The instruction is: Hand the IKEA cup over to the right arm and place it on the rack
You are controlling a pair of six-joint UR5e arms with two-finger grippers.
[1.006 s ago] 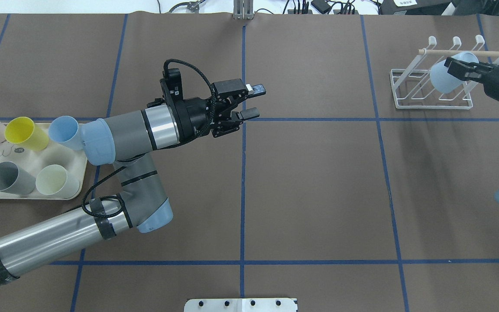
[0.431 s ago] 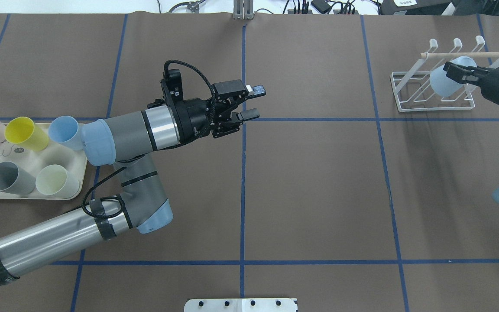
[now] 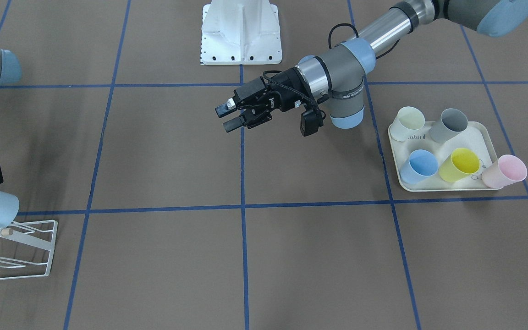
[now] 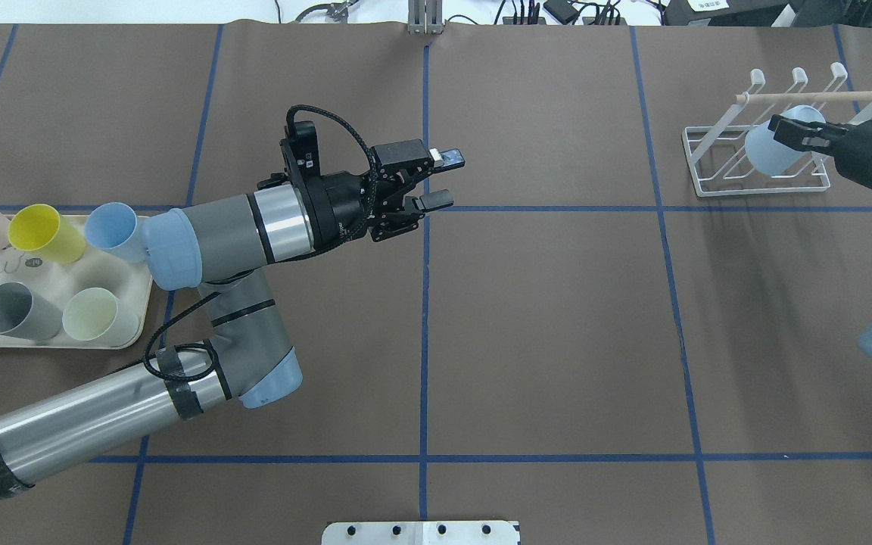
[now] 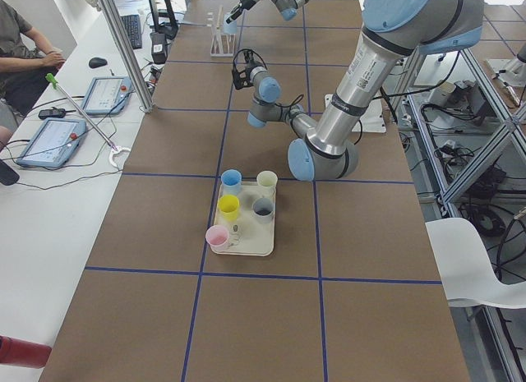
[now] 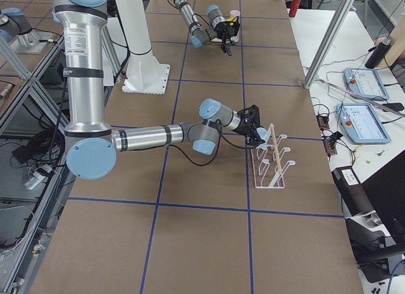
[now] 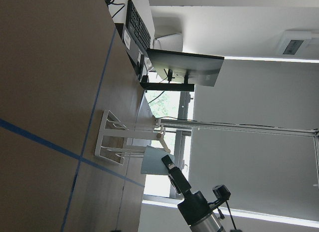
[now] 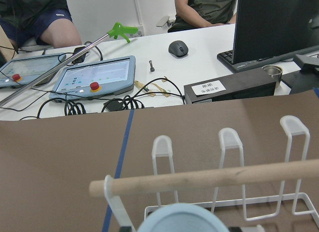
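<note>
right gripper (image 4: 783, 127): gripping cup (image 4: 767, 156) across body, above rack (image 4: 710, 189), just beside dowel (image 4: 848, 95)
left gripper (image 4: 445, 179): spread, over open table (image 4: 557, 318) centre

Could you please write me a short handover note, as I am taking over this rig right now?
Left gripper: open and empty, over the middle of the table.
Right gripper: shut on the light blue cup, holding it tilted over the rack, close to the wooden dowel. I cannot tell whether the cup touches the wires.
Done: the cup is in the right arm and has been brought to the rack.
Left: seat the cup on the rack, open the right gripper, draw back.
Five other cups stand on the tray on the robot's left.
</note>
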